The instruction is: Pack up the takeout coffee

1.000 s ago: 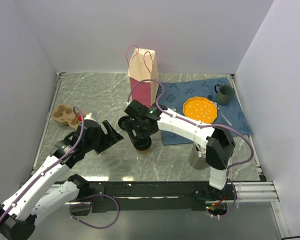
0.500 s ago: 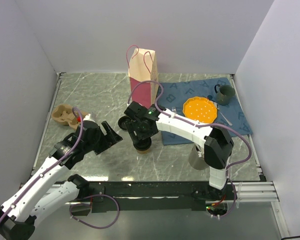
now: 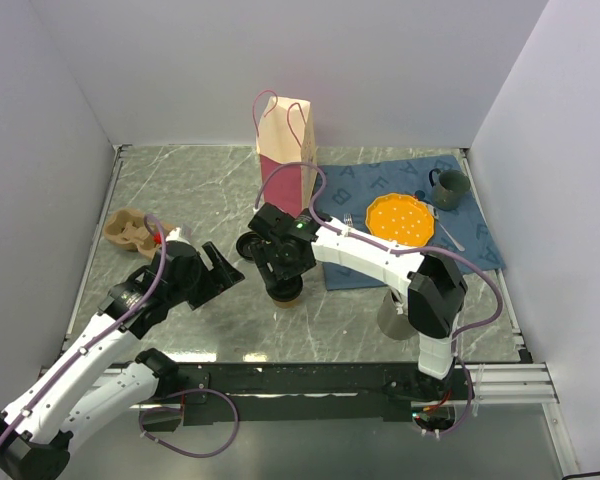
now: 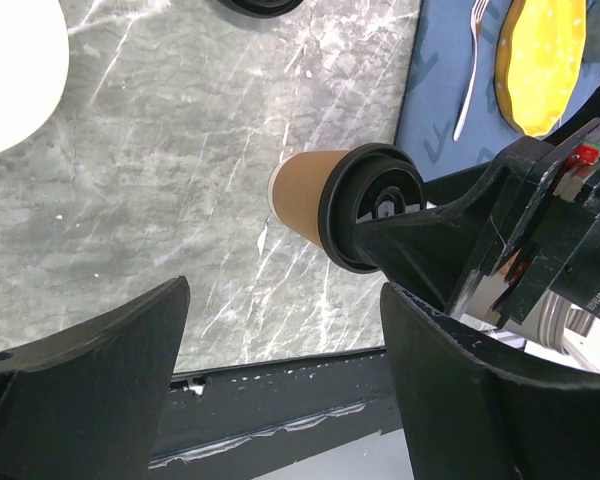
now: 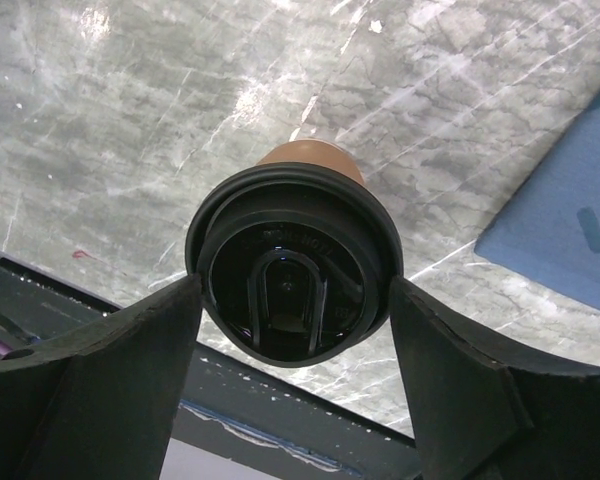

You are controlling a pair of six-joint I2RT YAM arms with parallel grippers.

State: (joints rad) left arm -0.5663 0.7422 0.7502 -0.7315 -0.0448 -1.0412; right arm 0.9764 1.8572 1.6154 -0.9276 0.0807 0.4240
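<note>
The takeout coffee [image 3: 286, 293], a brown paper cup with a black lid [image 5: 294, 275], stands on the marble table in front of the paper bag [image 3: 285, 150]. My right gripper [image 3: 282, 277] reaches down over it. In the right wrist view the right gripper [image 5: 293, 292] has one finger on each side of the lid, and both touch its rim. The left wrist view shows the cup [image 4: 302, 192] from the side, with the right gripper's fingers [image 4: 430, 235] on its lid. My left gripper [image 3: 225, 268] hangs open left of the cup, with nothing between its fingers [image 4: 130, 350].
A loose black lid [image 3: 248, 245] lies just left of the right gripper. A kraft cup carrier [image 3: 130, 228] sits at the left. On the blue cloth [image 3: 470, 235] are an orange plate [image 3: 401, 220], a dark mug [image 3: 450, 188] and a fork [image 3: 450, 232]. A grey cup [image 3: 390, 316] stands by the right arm.
The right gripper's fingers have drawn in a little onto the lid. The left arm has barely moved.
</note>
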